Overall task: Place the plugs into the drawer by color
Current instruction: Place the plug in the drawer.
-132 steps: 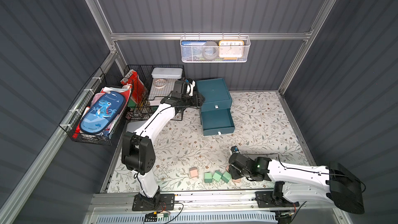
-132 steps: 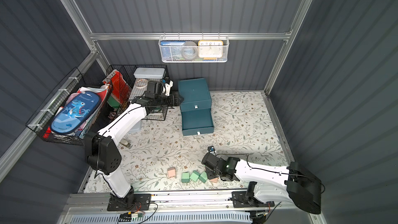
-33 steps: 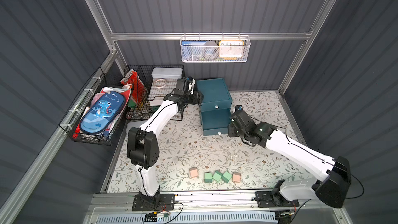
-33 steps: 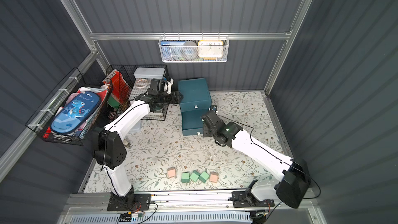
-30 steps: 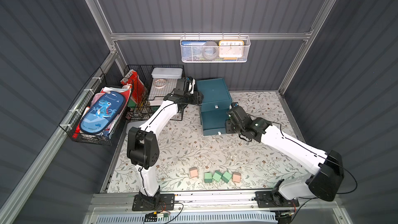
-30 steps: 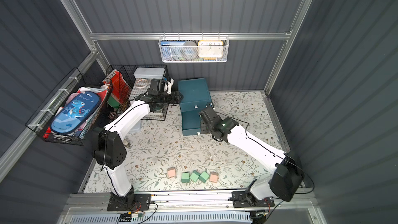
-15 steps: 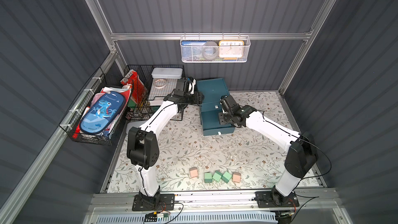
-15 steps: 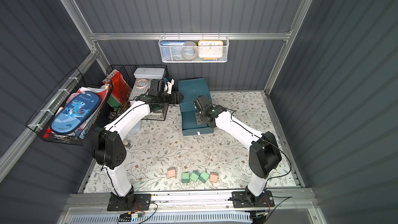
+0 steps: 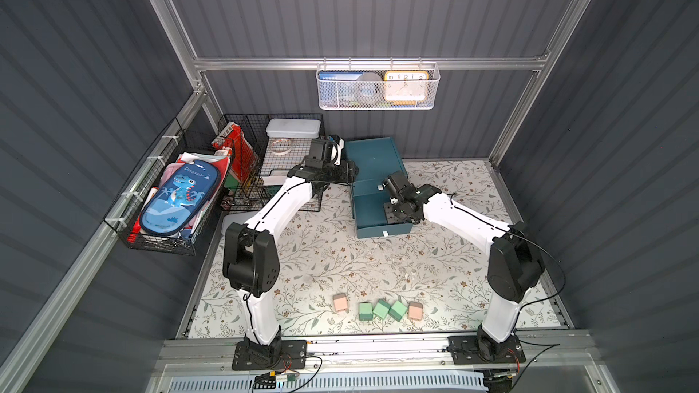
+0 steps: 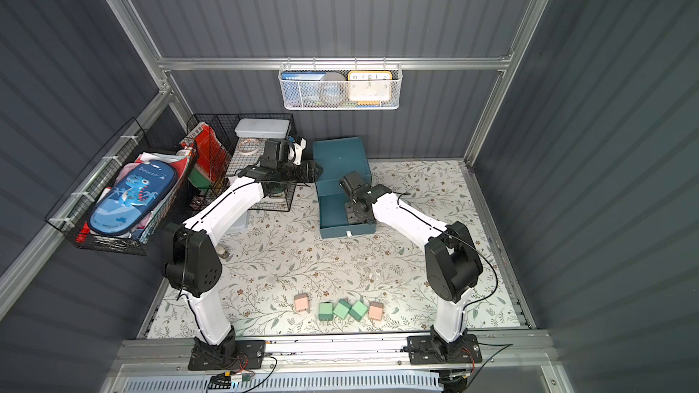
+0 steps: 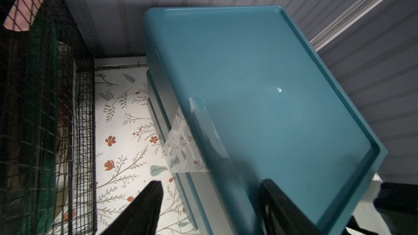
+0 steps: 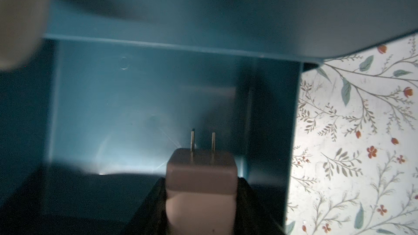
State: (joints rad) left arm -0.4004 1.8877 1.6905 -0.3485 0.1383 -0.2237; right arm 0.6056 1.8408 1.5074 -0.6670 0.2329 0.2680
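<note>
The pink plug sits between the two black fingers of the right claw, which is closed on its sides. Its two metal prongs point away from the wrist, into the open drawer. The plug hangs over the drawer's floor, and the drawer's side wall stands just beside the claw. Whether the plug touches the floor cannot be told. In both top views this drawer is the lowest one of the dark teal cabinet, and it is pulled out toward the arm bases.

The left claw is at a top corner of the cabinet. Its fingers stand apart and hold nothing: one lies over the top plate, and the other hangs beside the side wall. A strip of clear tape just ahead of this claw runs from the cabinet's top over its edge onto the side.

Well apart from both claws, close to the arm bases, five more plugs lie in a row: a pink one, three green ones, and another pink one.

The surface has a pale cover with leaves and small flowers. On the outer side of the left claw stand black wire baskets, which hold a blue dinosaur pencil case and a white lidded box. High above both claws a white mesh basket with a yellow clock hangs on the back wall. The walls are dark grey ribbed panels in a metal frame.
</note>
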